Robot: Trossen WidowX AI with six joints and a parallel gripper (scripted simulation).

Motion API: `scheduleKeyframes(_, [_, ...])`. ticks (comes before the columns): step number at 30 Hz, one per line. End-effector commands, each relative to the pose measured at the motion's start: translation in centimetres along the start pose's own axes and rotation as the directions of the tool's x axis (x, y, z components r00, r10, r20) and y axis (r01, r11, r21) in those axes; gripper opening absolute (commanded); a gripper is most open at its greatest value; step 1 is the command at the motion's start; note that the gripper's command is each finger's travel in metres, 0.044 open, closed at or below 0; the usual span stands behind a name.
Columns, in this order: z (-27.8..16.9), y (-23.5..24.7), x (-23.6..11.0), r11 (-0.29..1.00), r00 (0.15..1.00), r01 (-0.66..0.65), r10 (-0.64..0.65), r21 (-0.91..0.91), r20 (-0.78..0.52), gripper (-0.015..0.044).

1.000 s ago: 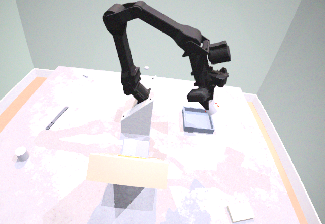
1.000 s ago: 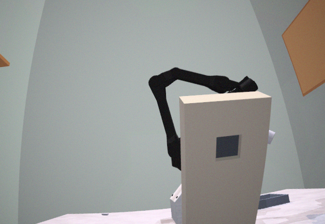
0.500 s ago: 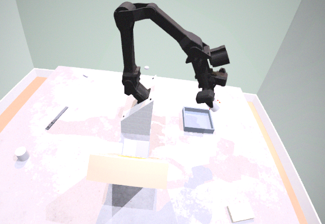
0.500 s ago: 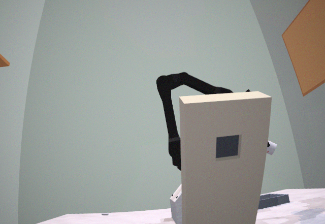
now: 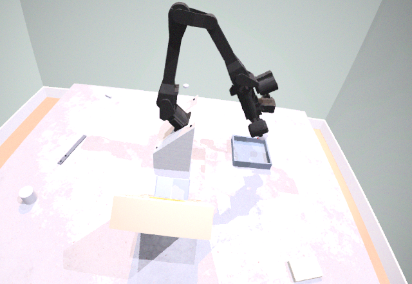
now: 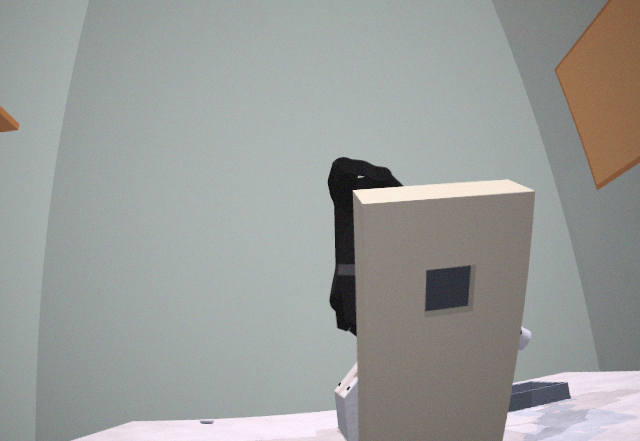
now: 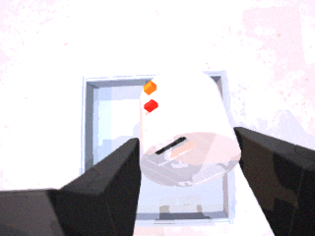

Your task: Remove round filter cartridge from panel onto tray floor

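Note:
The white round filter cartridge (image 7: 192, 113) (image 5: 261, 137) has two small orange and red marks on its side and a dark slot on its face. My gripper (image 7: 186, 141) (image 5: 258, 131) is shut on the cartridge and holds it in the air, over the back right part of the grey-blue tray (image 5: 251, 165) (image 7: 89, 128) (image 6: 537, 393). In the wrist view the tray floor shows below the cartridge. In the exterior view only a white tip of the cartridge (image 6: 524, 338) shows past the edge of the cream service panel (image 6: 439, 353) (image 5: 161, 217), which hides the gripper.
A grey wedge block (image 5: 176, 151) stands by the arm's base, left of the tray. A small grey cylinder (image 5: 26, 194) and a grey bar (image 5: 71, 149) lie at the left. A cream tile (image 5: 304, 269) lies at the front right. The panel has a dark square opening (image 6: 448, 288).

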State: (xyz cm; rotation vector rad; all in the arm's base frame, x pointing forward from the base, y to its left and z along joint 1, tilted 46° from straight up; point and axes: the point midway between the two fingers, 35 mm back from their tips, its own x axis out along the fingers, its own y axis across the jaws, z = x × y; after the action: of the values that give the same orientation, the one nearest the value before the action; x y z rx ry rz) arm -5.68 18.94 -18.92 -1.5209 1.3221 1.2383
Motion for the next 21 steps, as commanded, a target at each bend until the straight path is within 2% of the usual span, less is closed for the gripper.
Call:
scheduleKeyframes(1, [-1.3,1.9,1.4,0.996,0.999,-0.046,0.046,-0.078,-0.002,0.0])
scheduleKeyframes(9, [-1.7,2.2,1.8,0.995,0.999,-0.052,0.052,-0.089,-0.004,0.0])
scheduleKeyframes(21, [-3.6,2.3,5.7,0.995,0.999,-0.053,0.053,-0.089,-0.005,0.0])
